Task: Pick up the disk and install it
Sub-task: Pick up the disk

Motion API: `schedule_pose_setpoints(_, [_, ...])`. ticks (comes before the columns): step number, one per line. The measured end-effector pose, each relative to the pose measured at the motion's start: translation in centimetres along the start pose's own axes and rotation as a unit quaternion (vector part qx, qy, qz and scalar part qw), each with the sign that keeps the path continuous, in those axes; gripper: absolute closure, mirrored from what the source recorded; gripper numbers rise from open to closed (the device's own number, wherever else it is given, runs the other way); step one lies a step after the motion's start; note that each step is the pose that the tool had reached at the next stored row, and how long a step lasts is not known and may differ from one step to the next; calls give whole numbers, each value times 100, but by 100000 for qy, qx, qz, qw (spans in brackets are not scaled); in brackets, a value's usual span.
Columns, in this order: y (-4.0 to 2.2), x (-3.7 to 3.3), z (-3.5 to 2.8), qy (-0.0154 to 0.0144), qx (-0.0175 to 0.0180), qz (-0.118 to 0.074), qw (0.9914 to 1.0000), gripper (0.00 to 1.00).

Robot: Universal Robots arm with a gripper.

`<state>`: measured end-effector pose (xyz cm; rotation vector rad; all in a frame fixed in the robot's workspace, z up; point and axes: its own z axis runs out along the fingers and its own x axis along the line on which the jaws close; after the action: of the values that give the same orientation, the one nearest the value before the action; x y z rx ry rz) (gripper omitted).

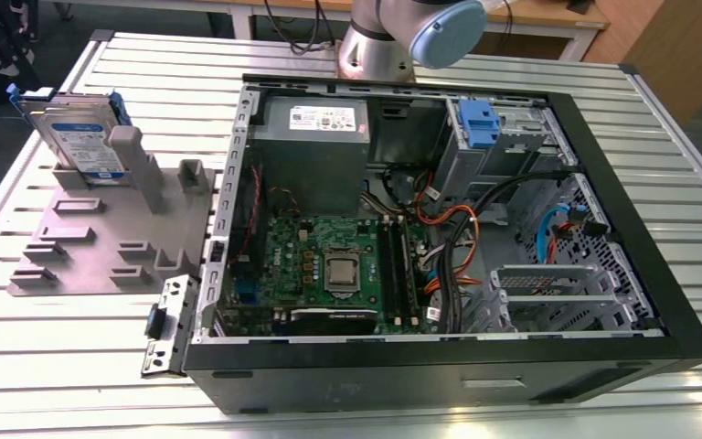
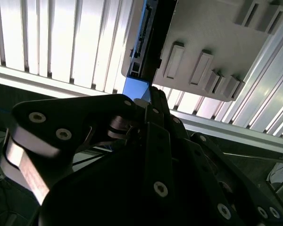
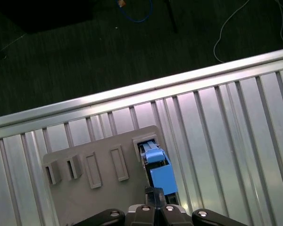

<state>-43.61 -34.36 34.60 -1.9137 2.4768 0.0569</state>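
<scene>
You are looking at one disk (image 1: pixel 79 137), standing in one gray holder plate (image 1: pixel 83 251). One open computer case (image 1: pixel 449 375) is lying on the one counter (image 1: pixel 70 384), carrying one motherboard (image 1: pixel 314 242), one processor (image 1: pixel 343 273), one power supply (image 1: pixel 314 146) and one blue latch (image 1: pixel 479 122). One metal bracket (image 1: pixel 165 325) is sitting just beside the case, and one robot arm (image 1: pixel 382 46) is standing behind it.

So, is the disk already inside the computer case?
No, the disk stands upright in the gray holder on the table, to the exterior view's left of the computer case.
</scene>
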Motion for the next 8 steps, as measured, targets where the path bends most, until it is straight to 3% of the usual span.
schedule_pose_setpoints(6, [0, 0, 0, -2, 9, 0, 100000, 89])
schedule_pose_setpoints(7, [0, 0, 0, -2, 11, 0, 100000, 82])
schedule_pose_setpoints(8, [0, 0, 0, -4, 11, 0, 100000, 82])
